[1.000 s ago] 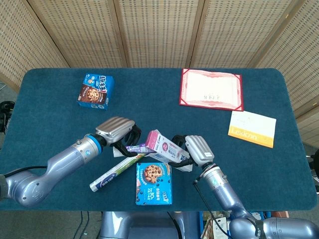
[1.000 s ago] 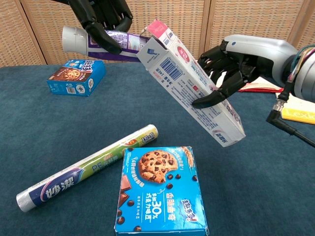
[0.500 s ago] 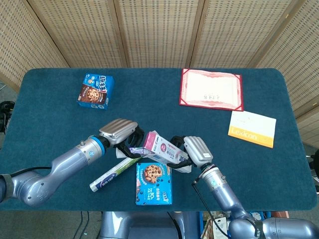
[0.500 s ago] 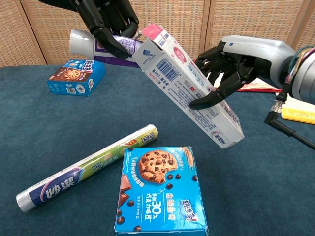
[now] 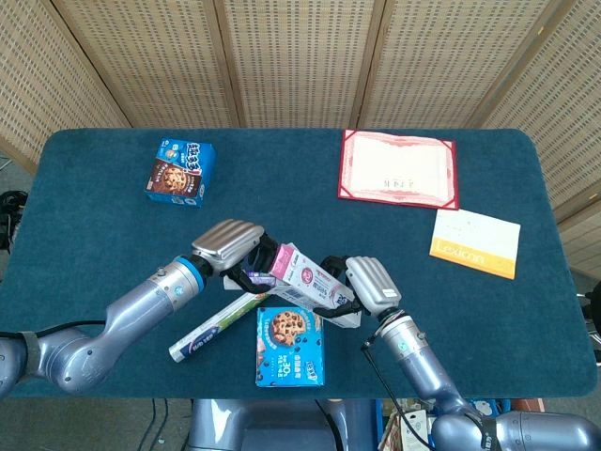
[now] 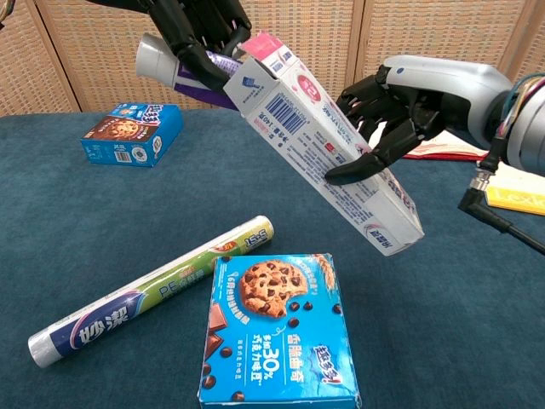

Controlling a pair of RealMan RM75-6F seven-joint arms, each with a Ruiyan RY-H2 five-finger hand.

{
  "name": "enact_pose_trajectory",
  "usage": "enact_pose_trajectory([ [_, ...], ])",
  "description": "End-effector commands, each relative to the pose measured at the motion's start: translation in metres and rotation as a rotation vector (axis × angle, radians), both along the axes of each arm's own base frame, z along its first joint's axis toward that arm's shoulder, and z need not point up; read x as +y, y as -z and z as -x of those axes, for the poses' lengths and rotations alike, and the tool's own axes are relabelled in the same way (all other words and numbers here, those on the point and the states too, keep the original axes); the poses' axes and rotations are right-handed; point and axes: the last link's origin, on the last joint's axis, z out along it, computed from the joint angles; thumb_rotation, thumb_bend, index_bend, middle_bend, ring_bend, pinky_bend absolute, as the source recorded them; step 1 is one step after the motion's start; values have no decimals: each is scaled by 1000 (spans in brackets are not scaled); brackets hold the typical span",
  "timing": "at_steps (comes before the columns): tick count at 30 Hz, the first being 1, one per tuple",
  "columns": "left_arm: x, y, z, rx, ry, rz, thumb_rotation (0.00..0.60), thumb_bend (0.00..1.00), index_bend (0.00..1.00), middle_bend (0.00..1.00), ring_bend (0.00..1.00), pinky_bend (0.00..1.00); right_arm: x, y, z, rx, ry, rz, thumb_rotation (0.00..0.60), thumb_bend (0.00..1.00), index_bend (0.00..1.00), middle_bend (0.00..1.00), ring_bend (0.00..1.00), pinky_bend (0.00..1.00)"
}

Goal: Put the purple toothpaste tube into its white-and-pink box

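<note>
Tube (image 6: 183, 70): gripped in left hand (image 6: 197, 24), tail at box mouth.
Box (image 6: 328, 145): tilted, clasped by right hand (image 6: 400, 111).
Chest view: barcode (unseen from head).

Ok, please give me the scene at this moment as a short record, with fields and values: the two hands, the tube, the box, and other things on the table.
left hand: grips the purple toothpaste tube, raised above the table
right hand: holds the white-and-pink box, raised and tilted
tube to box: flat end at the box's open upper end; how far inside, cannot tell
box flap: open, pink
under the hands: cling film roll, large blue cookie box
far left: small blue cookie box
far right: red certificate folder, yellow-and-white booklet
surface: dark blue table
</note>
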Motion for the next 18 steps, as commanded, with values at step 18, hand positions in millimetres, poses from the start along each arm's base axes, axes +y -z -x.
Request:
enact_pose_trajectory([
  [18,-9,15,-2,-20,67,-74,600,525,805,454,351,423,1,-1,-4,-18,-6,-8,600,82,698,577,463,535],
])
